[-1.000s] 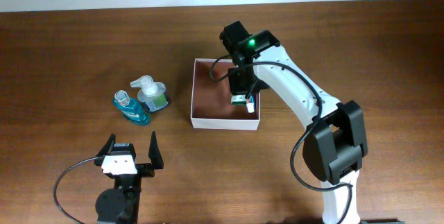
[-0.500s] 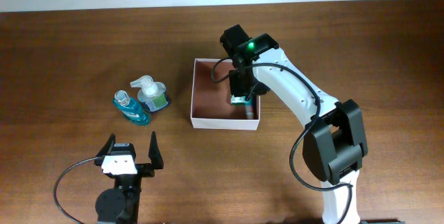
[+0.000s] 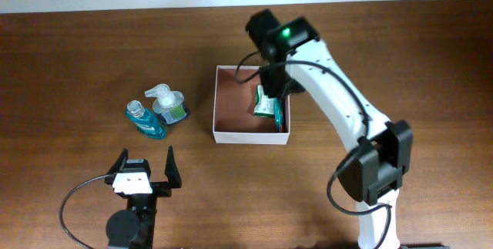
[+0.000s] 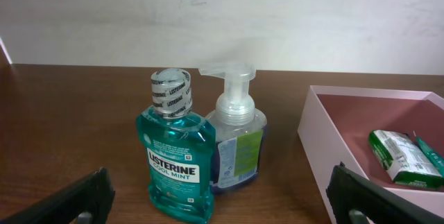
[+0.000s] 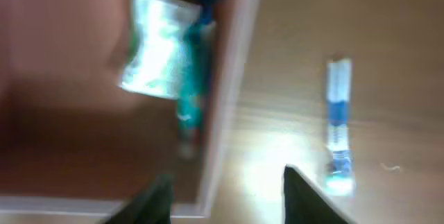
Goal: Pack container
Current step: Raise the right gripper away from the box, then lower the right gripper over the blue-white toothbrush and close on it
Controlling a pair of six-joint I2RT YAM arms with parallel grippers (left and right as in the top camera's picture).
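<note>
The container (image 3: 248, 136), a shallow white-walled box with a reddish-brown inside, sits mid-table. A green packet (image 3: 266, 104) lies inside it against the right wall, with a teal item beside it. My right gripper (image 3: 272, 85) hangs open and empty above the container's far right part. Its blurred wrist view shows the packet (image 5: 156, 47), the container wall (image 5: 229, 78) and the open gripper (image 5: 225, 179). My left gripper (image 3: 145, 164) is open and empty near the front left. Its wrist view shows the container (image 4: 326, 148) and packet (image 4: 399, 156) beyond the gripper (image 4: 218, 191).
A teal Listerine bottle (image 3: 145, 120) and a clear pump soap bottle (image 3: 168, 104) stand together left of the container, also in the left wrist view (image 4: 175, 154) (image 4: 237, 137). A blue-and-white tube (image 5: 338, 123) lies on the table right of the container.
The right gripper, low in the container with the teal item, has let go and drawn up and back. The teal item now lies in the container. The left arm has not moved.
</note>
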